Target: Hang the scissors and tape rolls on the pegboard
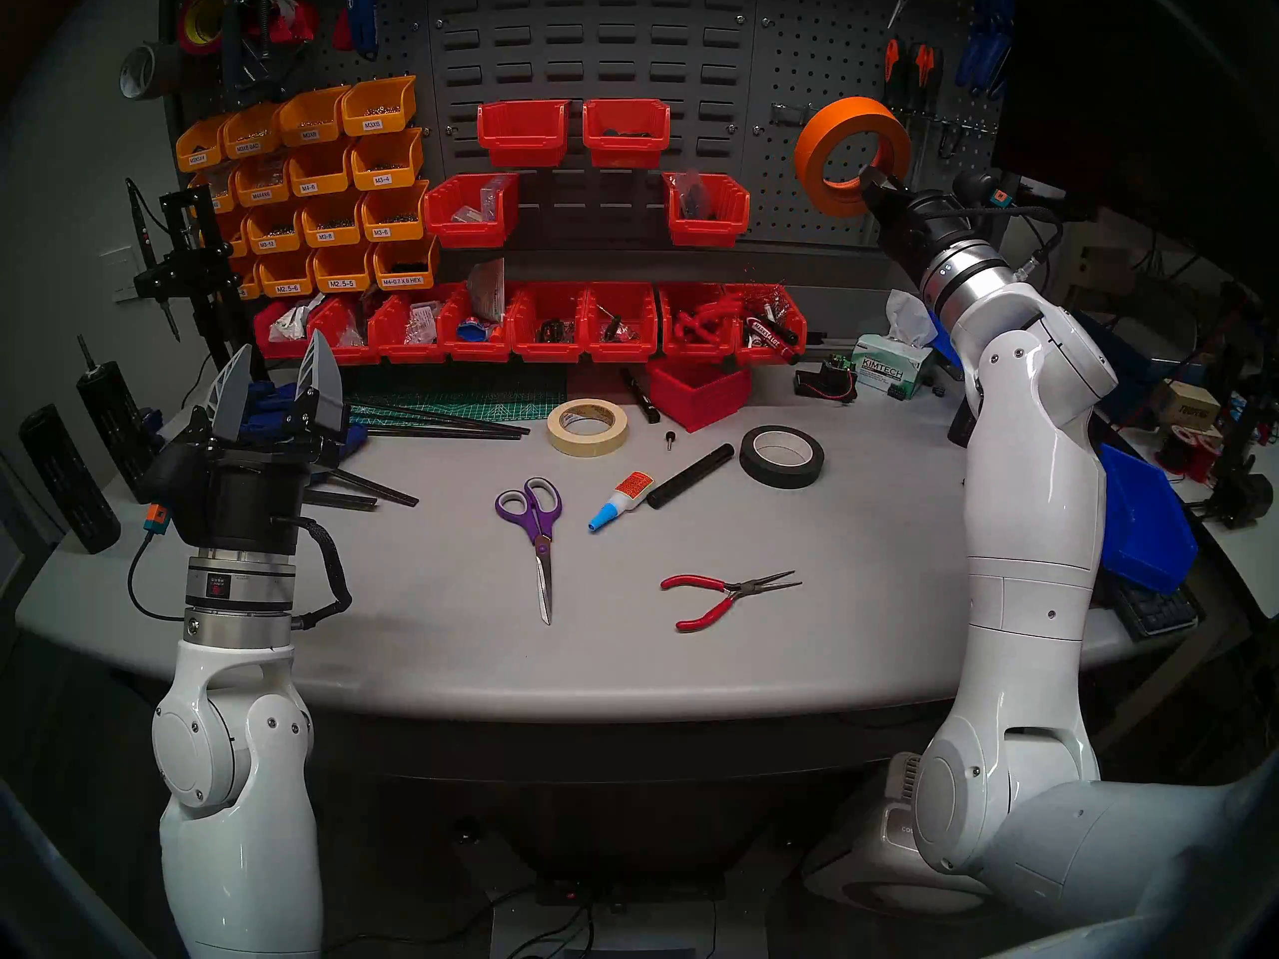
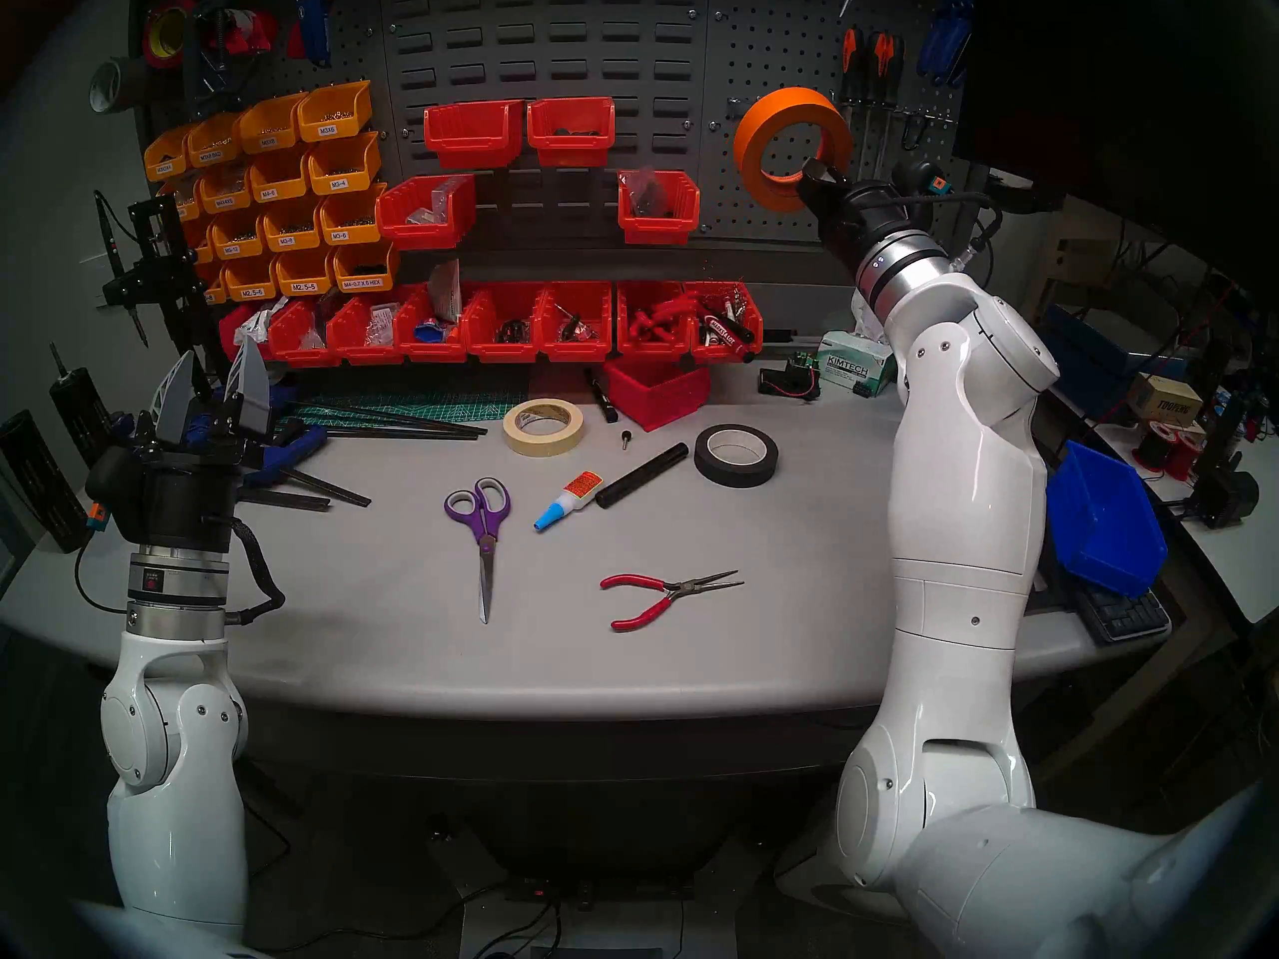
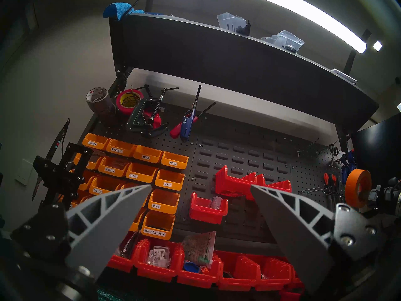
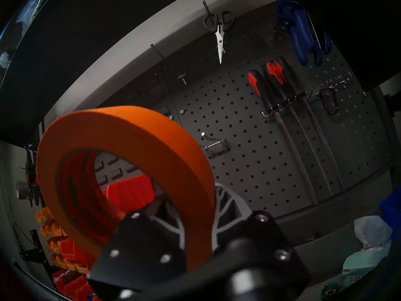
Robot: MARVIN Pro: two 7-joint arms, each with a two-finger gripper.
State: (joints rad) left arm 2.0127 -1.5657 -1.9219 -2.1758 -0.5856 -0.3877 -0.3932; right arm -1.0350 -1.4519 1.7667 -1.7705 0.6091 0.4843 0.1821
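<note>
My right gripper [image 1: 873,179] is shut on the lower wall of the orange tape roll [image 1: 851,117] and holds it upright in front of the pegboard [image 1: 796,58]. In the right wrist view the roll [image 4: 152,129] is left of and below a bare metal hook [image 4: 213,145], apart from it. The purple-and-grey scissors [image 1: 538,521] lie flat mid-table, blades toward me. The cream tape roll [image 1: 588,449] lies flat behind them. My left gripper [image 1: 280,355] is open and empty, pointing up over the table's left end.
A black tape roll [image 1: 782,456], a glue bottle [image 1: 619,501], a black cylinder [image 1: 692,477] and red-handled pliers [image 1: 727,598] lie on the table. Black-handled scissors [image 4: 219,26], orange-and-black files [image 4: 275,85] and blue tools [image 4: 303,33] hang on the pegboard. Red bins [image 1: 623,131] hang left of it.
</note>
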